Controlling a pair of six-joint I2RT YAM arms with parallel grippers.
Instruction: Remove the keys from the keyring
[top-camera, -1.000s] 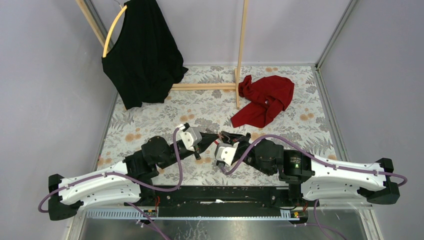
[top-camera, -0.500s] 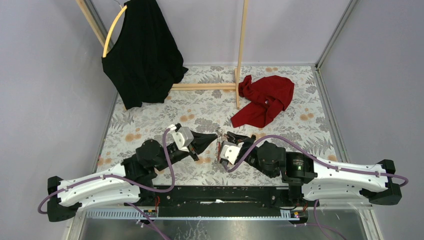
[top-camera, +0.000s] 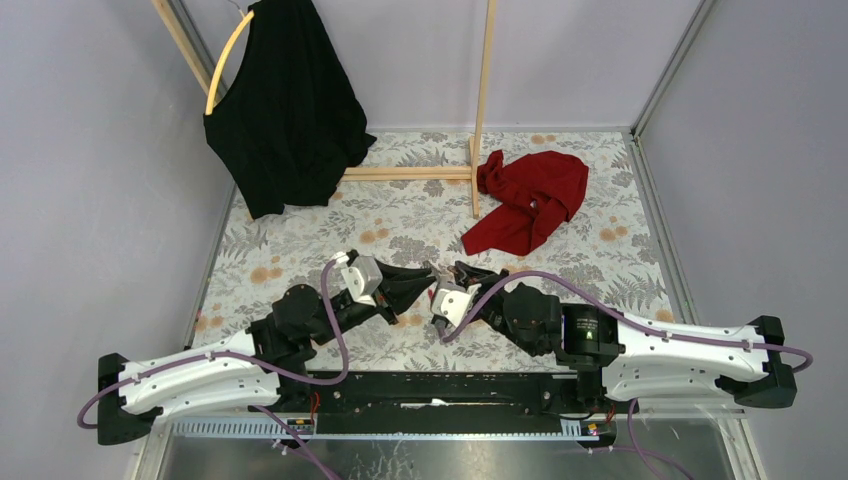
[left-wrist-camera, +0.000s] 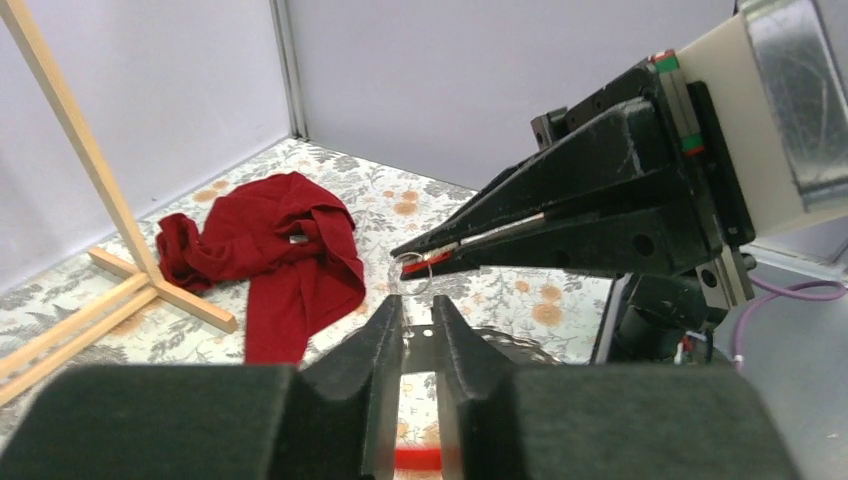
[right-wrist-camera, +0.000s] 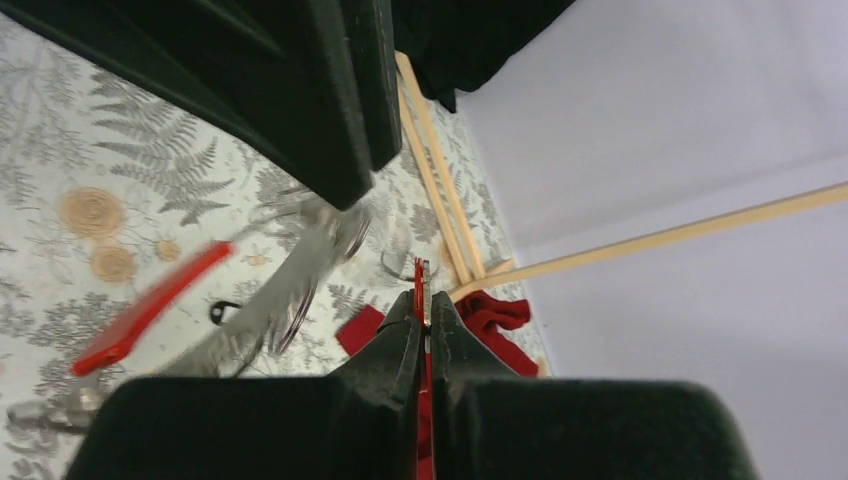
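The right pincer is closed on the keyring, a thin round wire ring with a short bright red piece beside it. In the right wrist view the red piece and part of the ring are seen past the fingertips. In the left wrist view the ring is seen at the tips of the black fingers, toward the left pincer.

The jaws of the left pincer are held slightly apart, and a flat silver piece is seen in the gap. Whether it is pinched cannot be told.

The keys, small silver ones with a red oblong tag, are smeared by blur under the left pincer, so their number and heads cannot be made out. Their long axes are laid diagonally, from lower left to upper right of the right wrist view. From above, the keys are almost lost between the two pincers, over the floral-patterned tabletop.

Farther back, a crumpled red cloth is lying beside a light wooden frame, on which a black garment is hung.
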